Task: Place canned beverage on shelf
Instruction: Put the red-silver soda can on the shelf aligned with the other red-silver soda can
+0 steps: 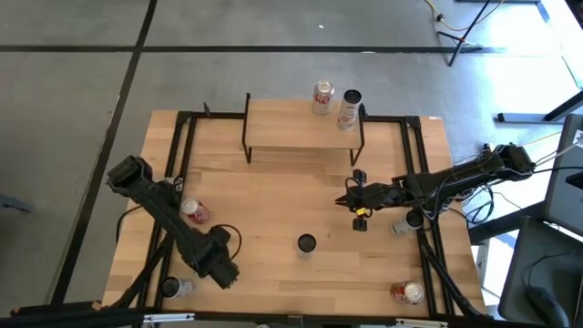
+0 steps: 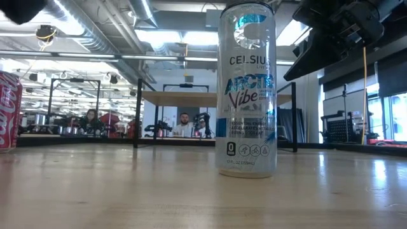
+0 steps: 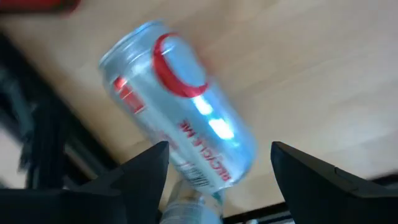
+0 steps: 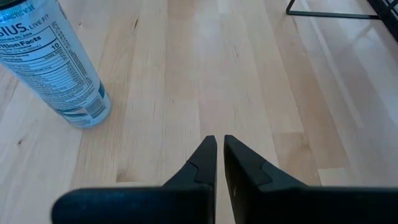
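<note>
The shelf [image 1: 305, 123], a light wood top on black legs, stands at the table's far side with two cans [image 1: 322, 97] [image 1: 350, 109] upright on its right end. A silver can with red print [image 3: 180, 106] lies on its side at the near left [image 1: 178, 287]. My left gripper [image 3: 219, 149] points down over it, open, its fingers on either side of one end. Over the table's middle right, my right gripper [image 4: 220, 155] hangs shut and holds nothing. An upright Celsius can [image 2: 247, 95] stands at the centre [image 1: 306, 243]. My left gripper comes from above with its fingers across the lying silver can's end [image 3: 214, 171]. A gap shows between the can and one finger [image 3: 298, 174]. The other finger [image 3: 146, 171] overlaps the can's edge, and I cannot tell whether it touches.
A red can [image 1: 194, 211] stands by the left arm and shows at the low view's left edge [image 2: 9, 111]. Two more cans [image 1: 407, 221] [image 1: 408, 292] are on the right side. Black frame rails [image 1: 159, 264] run along the table's sides.
</note>
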Robot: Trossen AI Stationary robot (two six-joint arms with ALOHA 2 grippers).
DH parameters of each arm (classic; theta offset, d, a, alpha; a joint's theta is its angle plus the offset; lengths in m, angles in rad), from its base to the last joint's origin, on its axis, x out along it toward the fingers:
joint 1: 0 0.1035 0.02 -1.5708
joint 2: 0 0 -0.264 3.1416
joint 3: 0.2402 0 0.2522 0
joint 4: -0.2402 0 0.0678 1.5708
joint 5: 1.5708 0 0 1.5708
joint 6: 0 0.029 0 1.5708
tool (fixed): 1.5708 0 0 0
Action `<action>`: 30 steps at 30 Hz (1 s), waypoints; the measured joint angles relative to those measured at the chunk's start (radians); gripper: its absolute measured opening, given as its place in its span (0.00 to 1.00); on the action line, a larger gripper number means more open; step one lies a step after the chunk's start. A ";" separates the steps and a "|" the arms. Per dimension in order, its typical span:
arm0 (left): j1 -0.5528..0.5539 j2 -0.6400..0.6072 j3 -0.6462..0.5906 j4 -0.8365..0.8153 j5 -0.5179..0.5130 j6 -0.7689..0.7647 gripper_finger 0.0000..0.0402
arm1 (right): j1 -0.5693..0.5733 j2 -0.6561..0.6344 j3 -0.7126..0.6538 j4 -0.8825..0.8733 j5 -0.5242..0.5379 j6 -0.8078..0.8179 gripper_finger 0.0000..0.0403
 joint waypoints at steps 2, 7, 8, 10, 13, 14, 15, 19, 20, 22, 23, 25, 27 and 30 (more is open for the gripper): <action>-0.013 0.000 -0.016 -0.003 0.012 -0.036 0.69 | 0.000 0.000 0.000 0.000 0.000 0.000 0.05; -0.050 -0.001 -0.057 0.000 0.046 -0.114 0.79 | 0.000 0.000 0.000 0.000 0.000 0.001 0.05; -0.055 -0.001 -0.068 -0.001 0.049 -0.142 0.82 | 0.000 0.000 0.000 0.000 0.000 0.001 0.05; -0.064 -0.001 -0.087 0.001 0.057 -0.199 0.86 | 0.000 0.000 0.000 0.000 0.000 0.001 0.05; -0.072 -0.002 -0.113 0.025 0.061 -0.234 0.89 | 0.000 0.000 0.000 0.000 0.000 0.001 0.05; -0.073 -0.002 -0.124 0.040 0.060 -0.245 0.89 | 0.000 0.000 0.000 0.000 -0.001 0.002 0.05; -0.073 -0.002 -0.137 0.059 0.058 -0.256 0.89 | 0.000 0.000 0.000 0.000 -0.001 0.002 0.05; -0.074 -0.003 -0.194 0.162 0.064 -0.262 0.88 | 0.000 0.000 0.000 0.000 -0.001 0.002 0.05; -0.074 -0.005 -0.211 0.187 0.067 -0.262 0.88 | 0.000 0.000 0.000 0.000 -0.001 0.006 0.05; -0.074 -0.005 -0.244 0.232 0.071 -0.261 0.88 | 0.000 0.000 0.000 0.000 -0.001 0.014 0.05; -0.074 -0.004 -0.259 0.253 0.068 -0.257 0.88 | 0.000 0.000 0.000 0.000 -0.001 0.018 0.05; -0.073 -0.005 -0.289 0.295 0.063 -0.230 0.88 | 0.000 0.000 0.000 0.000 -0.001 0.018 0.05; -0.073 -0.004 -0.316 0.337 0.051 -0.208 0.88 | 0.000 0.000 0.000 0.000 -0.001 0.018 0.05; -0.073 -0.004 -0.328 0.367 0.029 -0.191 0.83 | 0.000 0.000 0.000 0.000 -0.001 0.018 0.05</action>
